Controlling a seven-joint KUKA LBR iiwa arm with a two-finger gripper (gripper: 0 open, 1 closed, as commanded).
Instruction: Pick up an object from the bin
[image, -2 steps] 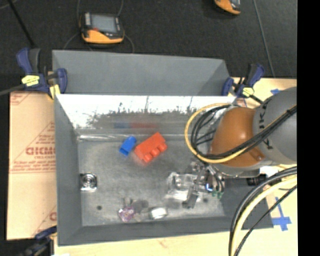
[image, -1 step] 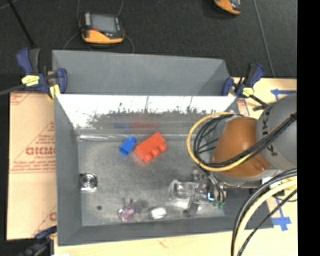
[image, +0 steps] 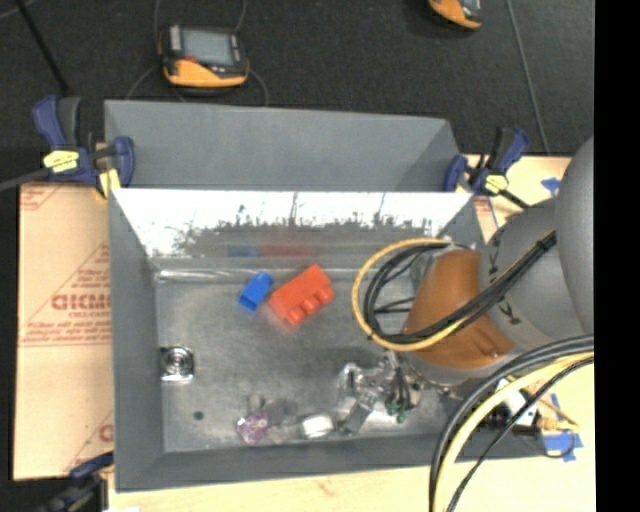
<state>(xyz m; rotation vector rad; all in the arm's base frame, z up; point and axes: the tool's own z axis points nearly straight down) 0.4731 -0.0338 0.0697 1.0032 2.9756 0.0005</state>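
My gripper (image: 372, 392) is low over the bin's floor near the front right, under the arm's orange cover. Just to its left, by the front wall, lies a small white piece (image: 316, 426). Further left along that wall lies a small see-through purple thing (image: 256, 426). I see nothing held in the gripper.
An orange-red toy brick (image: 301, 294) and a smaller blue brick (image: 255, 292) lie side by side near the back of the floor. A round silver metal part (image: 177, 363) sits by the left wall. The arm and its looped cables cover the bin's right side.
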